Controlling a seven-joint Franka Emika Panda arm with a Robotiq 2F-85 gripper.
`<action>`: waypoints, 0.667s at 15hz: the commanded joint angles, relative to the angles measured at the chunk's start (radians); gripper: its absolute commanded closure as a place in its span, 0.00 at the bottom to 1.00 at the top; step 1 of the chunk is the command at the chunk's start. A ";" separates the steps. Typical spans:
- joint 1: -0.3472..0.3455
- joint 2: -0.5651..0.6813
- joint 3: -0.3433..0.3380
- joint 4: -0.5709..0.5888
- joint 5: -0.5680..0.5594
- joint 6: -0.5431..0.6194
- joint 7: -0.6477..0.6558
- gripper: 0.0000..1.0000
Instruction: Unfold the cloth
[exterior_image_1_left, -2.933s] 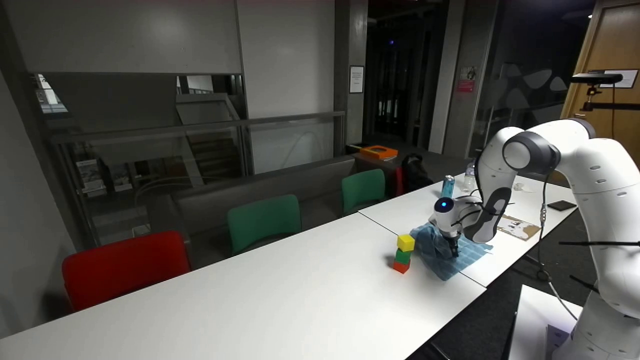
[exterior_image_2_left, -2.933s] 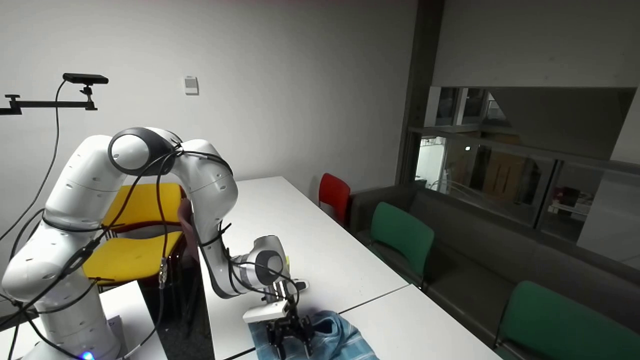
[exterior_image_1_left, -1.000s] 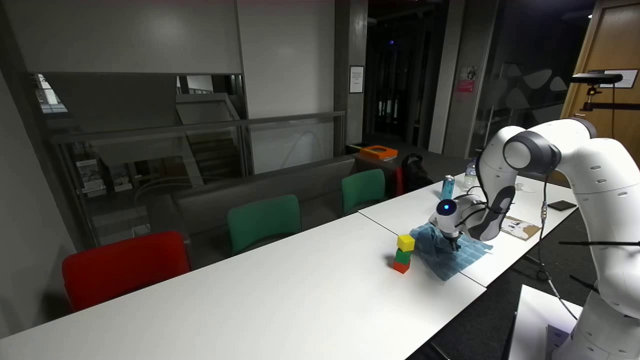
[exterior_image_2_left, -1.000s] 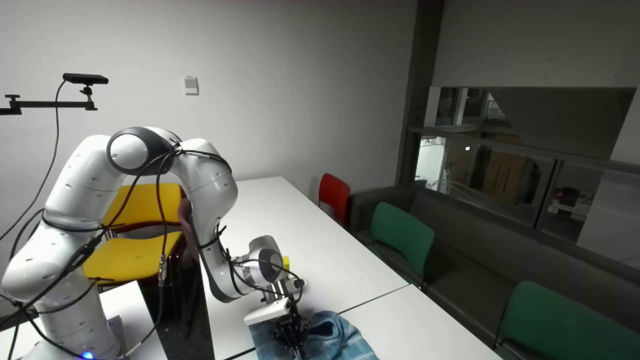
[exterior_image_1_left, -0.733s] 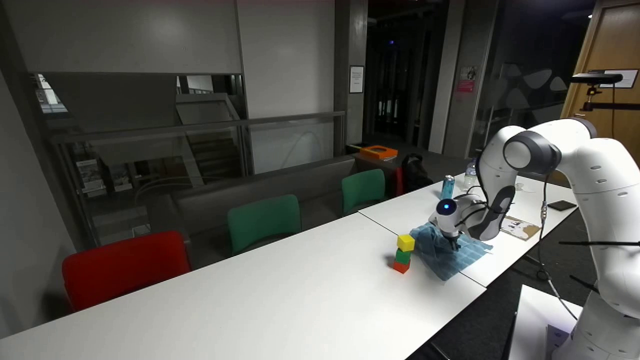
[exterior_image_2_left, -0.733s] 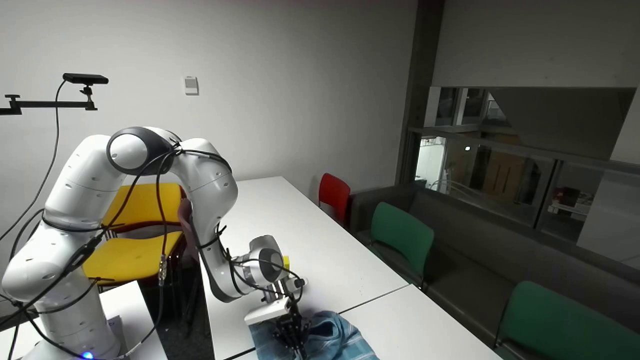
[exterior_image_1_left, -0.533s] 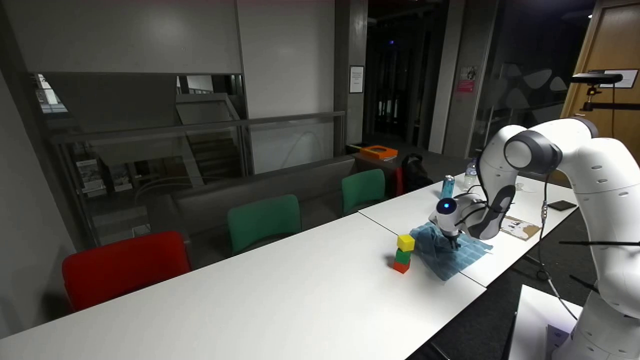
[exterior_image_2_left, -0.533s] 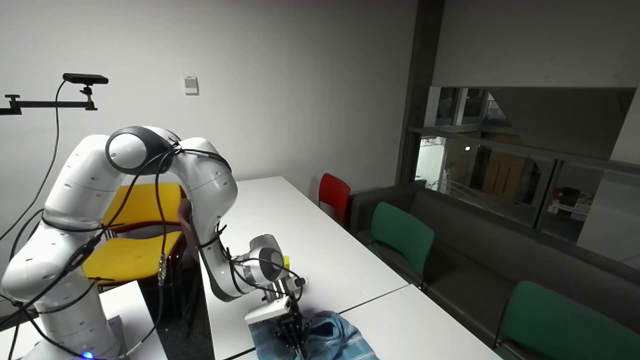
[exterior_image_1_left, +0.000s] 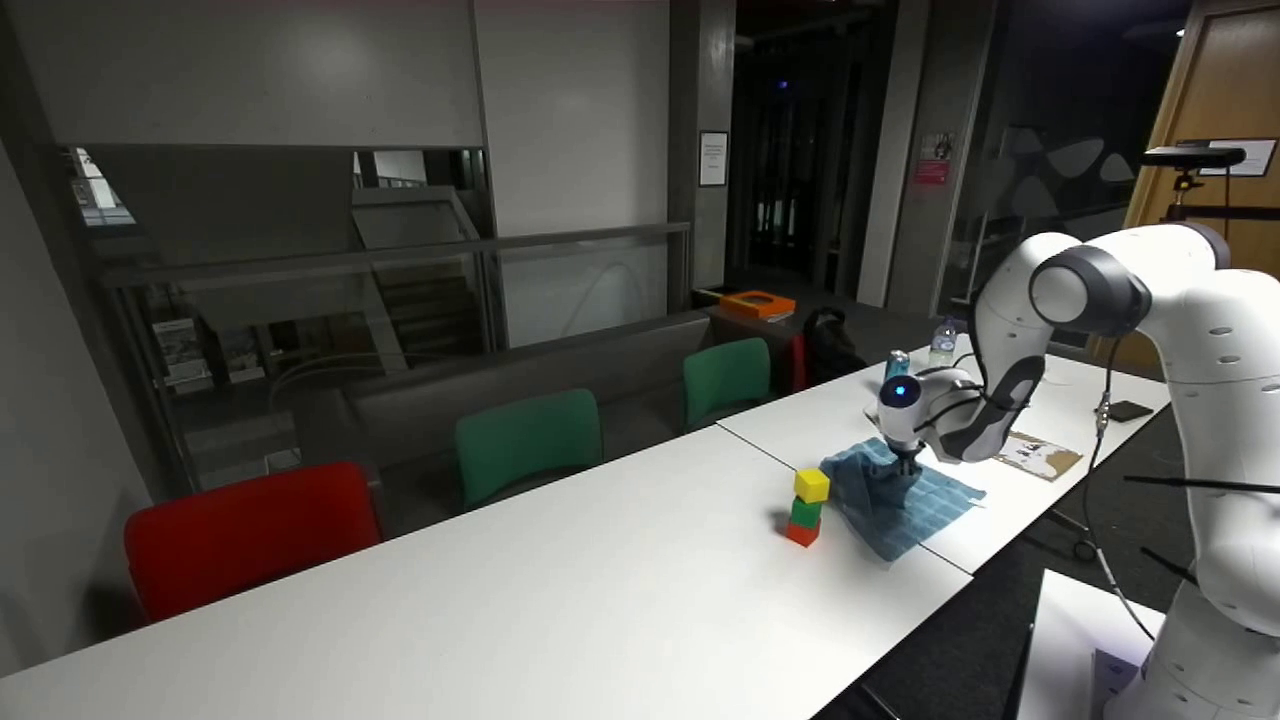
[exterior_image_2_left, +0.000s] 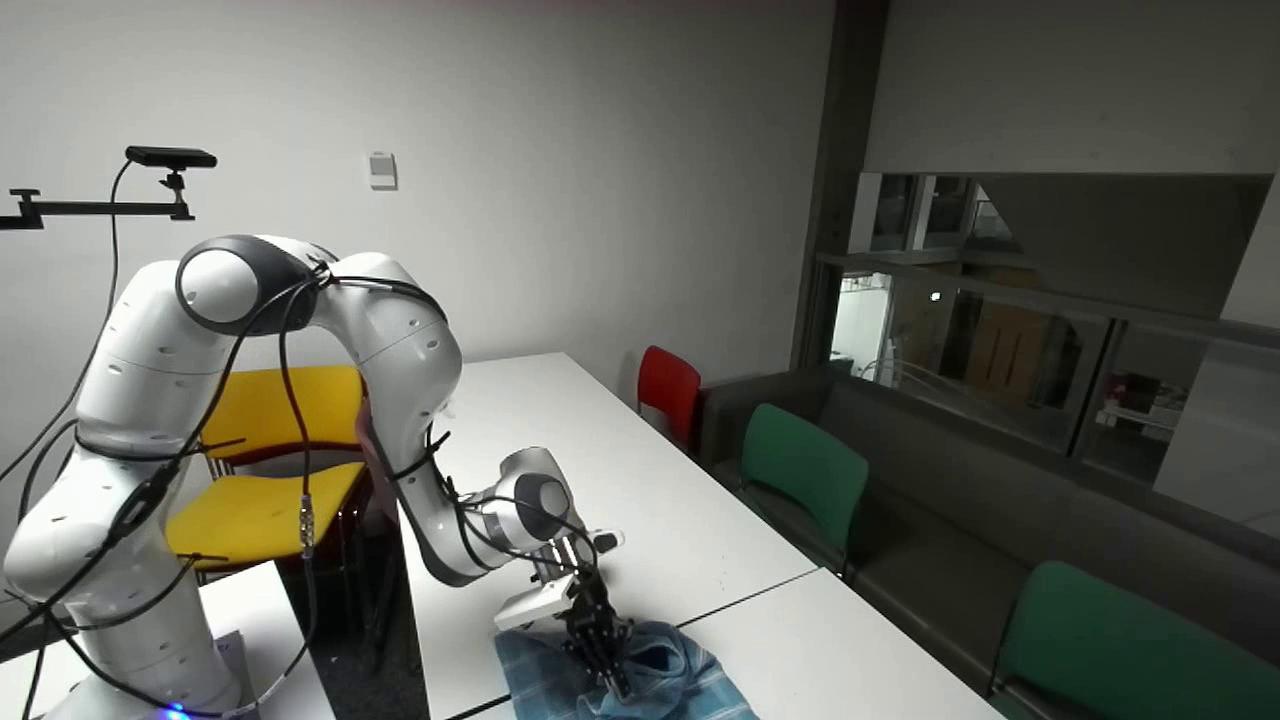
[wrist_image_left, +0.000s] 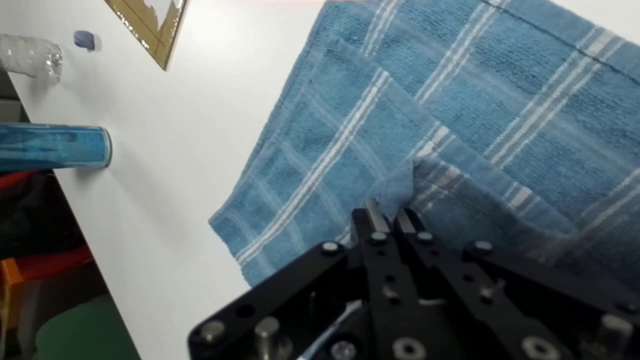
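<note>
Wrist view: the cloth (wrist_image_left: 425, 120) lies on the bench (wrist_image_left: 175, 165), partly doubled over itself, beneath the pincer (wrist_image_left: 389, 215), whose tips are nearly together with a tuck of fabric between them; I judge it clamped on the cloth. In an exterior view the cloth spans a seam (exterior_image_1_left: 758, 447) in the bench, just beside the stacked cubes (exterior_image_1_left: 806, 512). Expect it to handle as light, soft and limp. The nap looks like towelling, so slipping seems unlikely, and nothing about it looks fragile. A firm, shallow squeeze should do; it needs little force to lift. Being floppy, it should follow only where it is held, while the rest trails or bunches. The better hold is probably a hem or corner of the upper layer alone, lifted before it is drawn across; a deep bite could drag the layer underneath along. Whether this pinch takes one layer or more, I cannot tell. By count: one cloth, one pincer, three cubes (yellow on green on red), one can (wrist_image_left: 55, 146), one bottle (wrist_image_left: 32, 55), one brown board (wrist_image_left: 152, 35) and one dark pad (exterior_image_1_left: 1130, 411). In an exterior view, by the sofa (exterior_image_2_left: 960, 500), there are two green chairs (exterior_image_2_left: 805, 485) and one red chair (exterior_image_2_left: 668, 390); how many yellow chairs (exterior_image_2_left: 260, 505) are stacked across the bench from them, I cannot tell.
</note>
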 joint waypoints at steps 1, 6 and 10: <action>0.016 -0.126 -0.037 -0.068 -0.031 -0.029 0.081 0.99; 0.019 -0.196 -0.026 -0.089 0.056 -0.055 0.088 0.99; 0.004 -0.219 0.016 -0.069 0.024 -0.121 0.127 0.99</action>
